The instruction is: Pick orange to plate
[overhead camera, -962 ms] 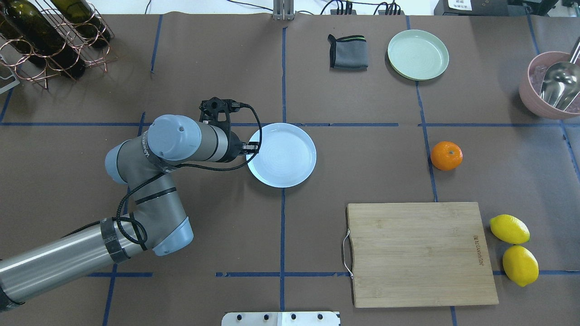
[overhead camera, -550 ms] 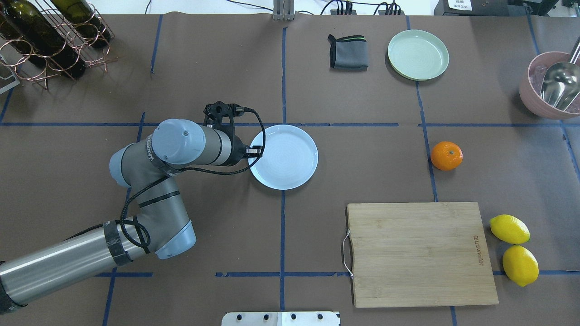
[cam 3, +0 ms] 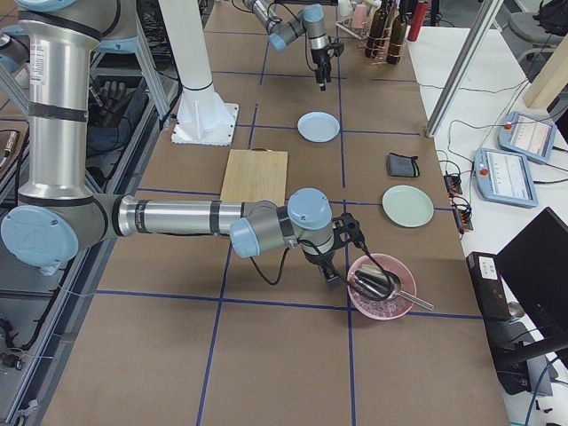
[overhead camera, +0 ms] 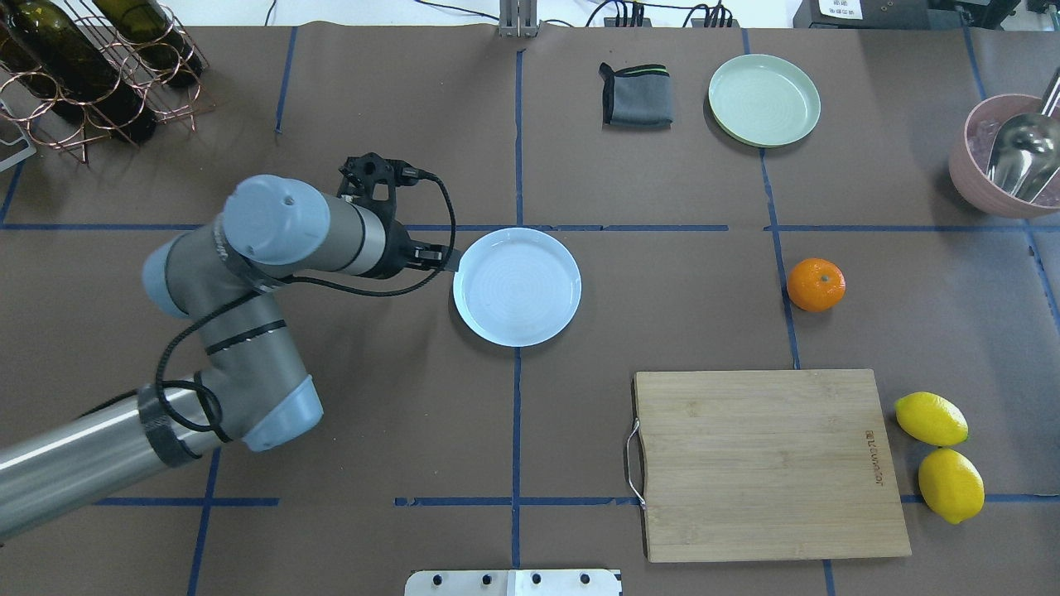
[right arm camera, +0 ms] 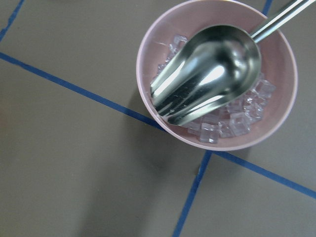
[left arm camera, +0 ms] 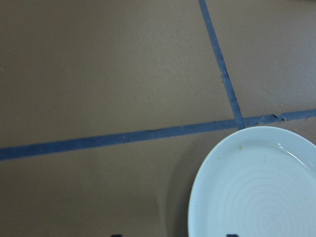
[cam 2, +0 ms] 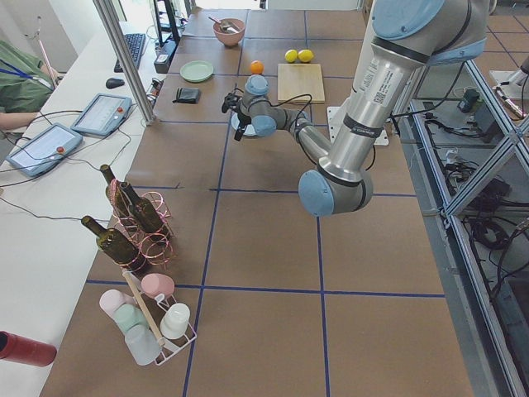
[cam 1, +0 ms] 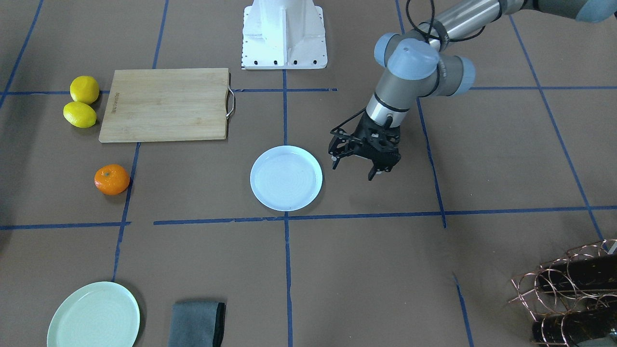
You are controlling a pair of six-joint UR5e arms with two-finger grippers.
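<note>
Left gripper (cam 1: pixel 353 172), fingers spread and empty, hangs just left of the plate (overhead camera: pixel 517 285). The orange (overhead camera: pixel 816 284) rests on the table well to the plate's right, just beyond the cutting board (overhead camera: pixel 770 463). Right gripper (cam 3: pixel 334 271), beside the pink bowl (overhead camera: pixel 975 189): wide open. Probably best: descend over the fruit's widest girth, close gently, release at plate centre.

The right hand (cam 3: pixel 334 273) hangs just beside the pink bowl (cam 3: pixel 377 315), well apart from the plate (cam 3: pixel 319 126).
</note>
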